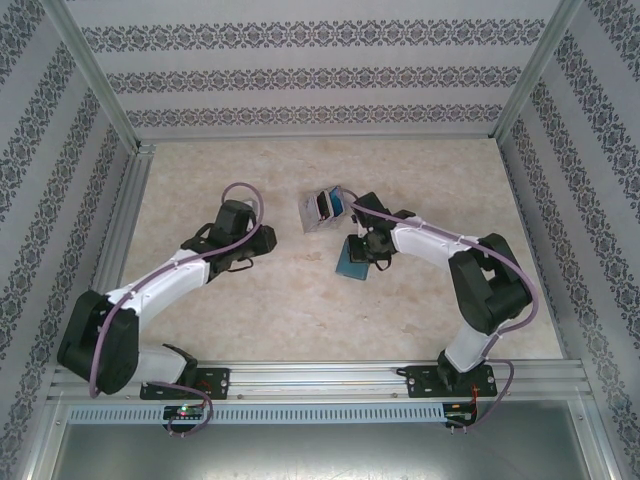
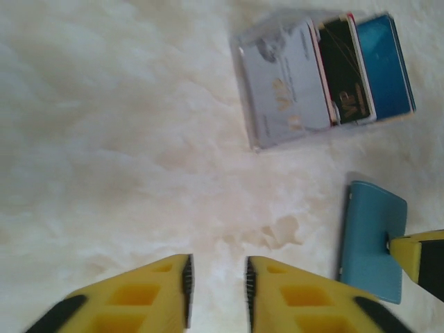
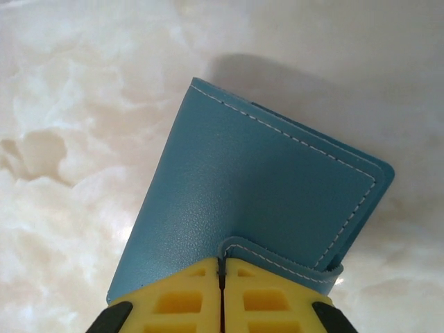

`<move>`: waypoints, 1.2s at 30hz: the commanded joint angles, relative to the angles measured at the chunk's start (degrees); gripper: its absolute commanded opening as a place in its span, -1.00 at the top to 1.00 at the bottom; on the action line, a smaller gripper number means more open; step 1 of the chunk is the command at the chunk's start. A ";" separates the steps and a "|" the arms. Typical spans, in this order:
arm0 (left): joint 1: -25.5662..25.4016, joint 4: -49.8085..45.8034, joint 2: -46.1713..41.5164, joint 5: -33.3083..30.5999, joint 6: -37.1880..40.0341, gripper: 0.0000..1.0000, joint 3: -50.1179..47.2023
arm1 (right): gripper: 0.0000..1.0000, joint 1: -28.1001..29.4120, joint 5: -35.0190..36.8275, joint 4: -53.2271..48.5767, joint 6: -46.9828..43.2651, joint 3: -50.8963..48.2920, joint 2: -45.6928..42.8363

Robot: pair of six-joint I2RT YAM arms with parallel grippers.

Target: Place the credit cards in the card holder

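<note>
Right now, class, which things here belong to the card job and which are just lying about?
Belong: credit cards; card holder.
Lying about: clear stand, with the cards standing in it.

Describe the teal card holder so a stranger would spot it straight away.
On the pale marbled table, look near the middle, at the tip of the right gripper. The teal bifold wallet lies closed there, flat and white-stitched, unlike the clear plastic stand holding cards just beyond it.

Teal card holder at right jaws
</note>
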 commanded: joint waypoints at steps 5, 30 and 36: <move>6.41 -4.20 -8.64 -6.63 0.46 0.09 -2.52 | 0.74 -2.50 13.13 -8.17 -4.90 6.85 6.74; 22.53 -5.85 -17.07 -17.08 3.81 -0.99 0.19 | -0.55 -6.57 16.09 1.47 -17.38 3.98 -24.89; 23.44 -6.21 -16.86 -26.28 5.42 -0.99 1.24 | -0.96 -10.79 18.97 11.11 -19.56 -7.15 -36.79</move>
